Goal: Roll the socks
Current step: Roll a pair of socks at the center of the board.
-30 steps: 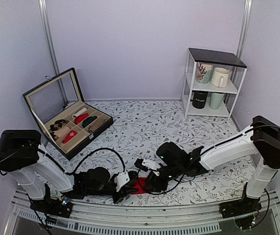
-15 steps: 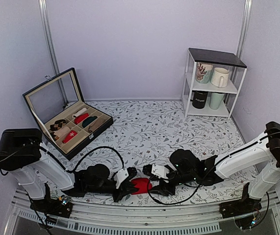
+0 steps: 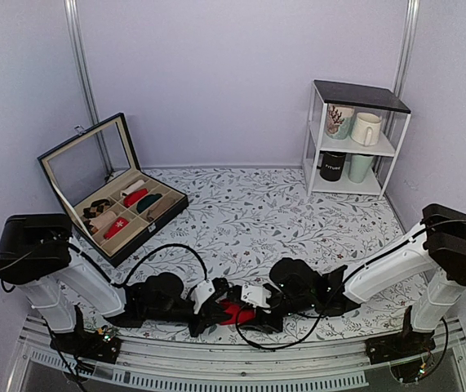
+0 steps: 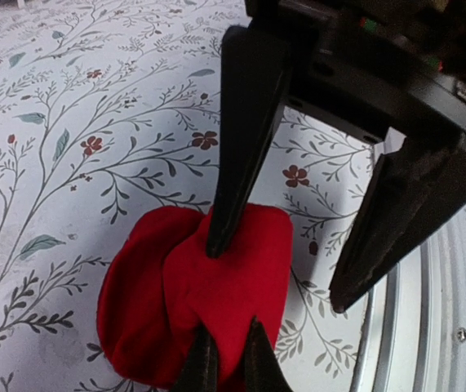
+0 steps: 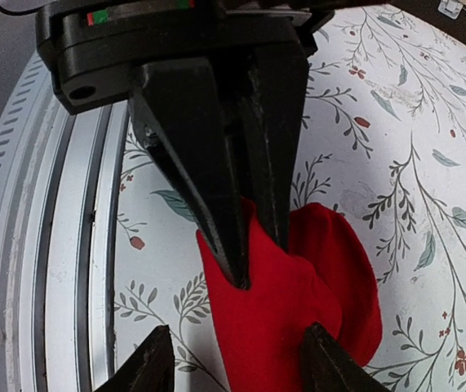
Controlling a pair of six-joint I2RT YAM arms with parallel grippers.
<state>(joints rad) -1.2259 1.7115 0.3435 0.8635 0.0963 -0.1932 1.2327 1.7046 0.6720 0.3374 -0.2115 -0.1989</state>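
Our right gripper had swung back in, jaws open over the socks at bottom centre of the top view. Our left gripper stayed clenched on them, so we judged rolling could resume.

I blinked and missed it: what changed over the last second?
The right end effector drew away to the right, then swung back left and now sits open over the red socks. The left end effector stayed shut on the socks. The box and the shelf did not move.
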